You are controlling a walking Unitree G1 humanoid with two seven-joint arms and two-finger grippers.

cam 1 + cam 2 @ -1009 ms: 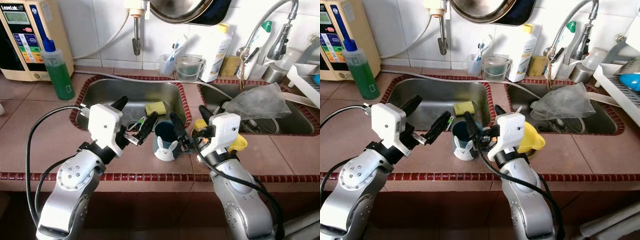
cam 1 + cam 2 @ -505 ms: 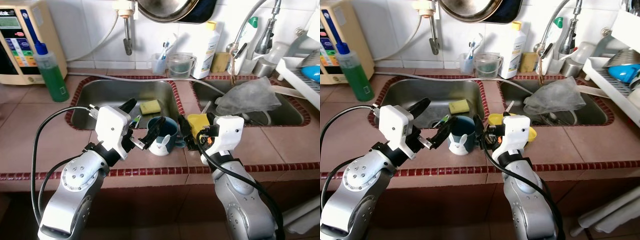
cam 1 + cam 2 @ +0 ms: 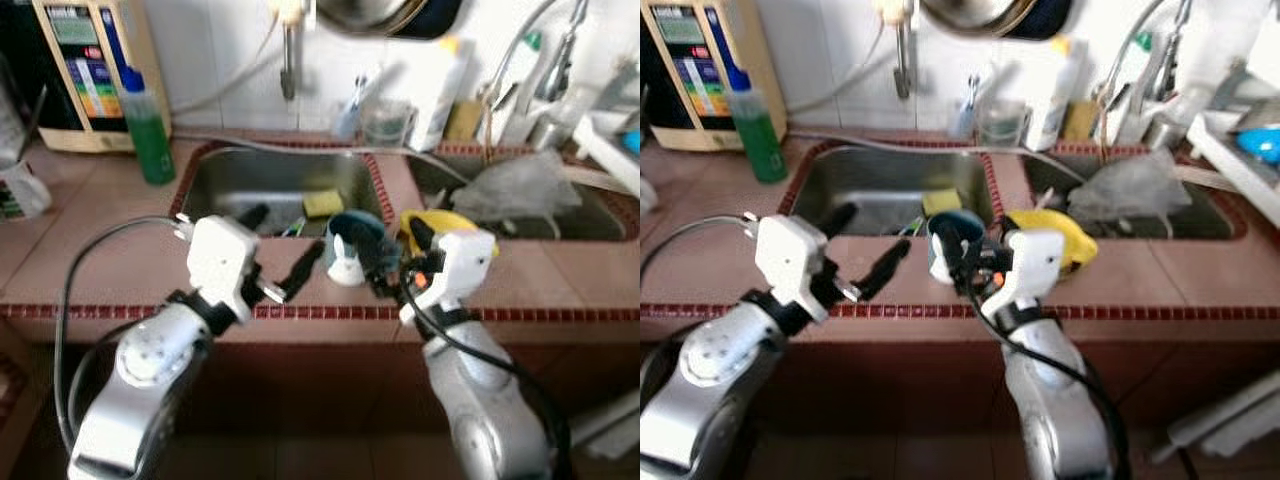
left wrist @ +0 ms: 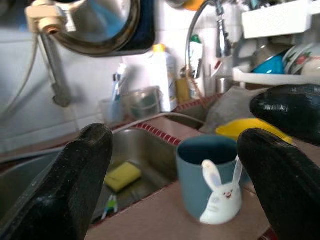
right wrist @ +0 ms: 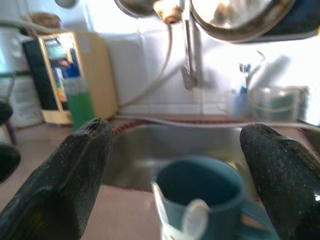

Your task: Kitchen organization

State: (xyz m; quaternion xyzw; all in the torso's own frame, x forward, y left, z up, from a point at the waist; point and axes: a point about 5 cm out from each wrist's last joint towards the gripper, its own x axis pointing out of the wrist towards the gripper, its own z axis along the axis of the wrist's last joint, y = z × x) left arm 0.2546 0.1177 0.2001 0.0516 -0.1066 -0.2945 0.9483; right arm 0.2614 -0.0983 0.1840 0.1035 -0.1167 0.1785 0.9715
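A blue mug with a white bunny (image 3: 351, 250) stands upright on the tiled counter in front of the left sink's right corner. My left gripper (image 3: 277, 244) is open, a little to the left of the mug and apart from it, near the counter's front edge. My right gripper (image 3: 398, 256) is open just to the right of the mug, close to its side. The left wrist view has the mug (image 4: 212, 183) between its spread fingers (image 4: 75, 175), with nothing held. Ahead of the right wrist camera the mug (image 5: 201, 200) sits between wide fingertips (image 5: 75, 165).
A yellow jug (image 3: 441, 222) lies behind my right gripper. A yellow sponge (image 3: 322, 203) sits in the left sink (image 3: 250, 175). A crumpled plastic bag (image 3: 528, 188) is in the right sink. A green bottle (image 3: 148, 130) and a water purifier (image 3: 88, 72) stand at back left.
The view has shifted and blurred, so the camera moved. The right gripper is still close to the mug, and the left one no longer reaches its rim.
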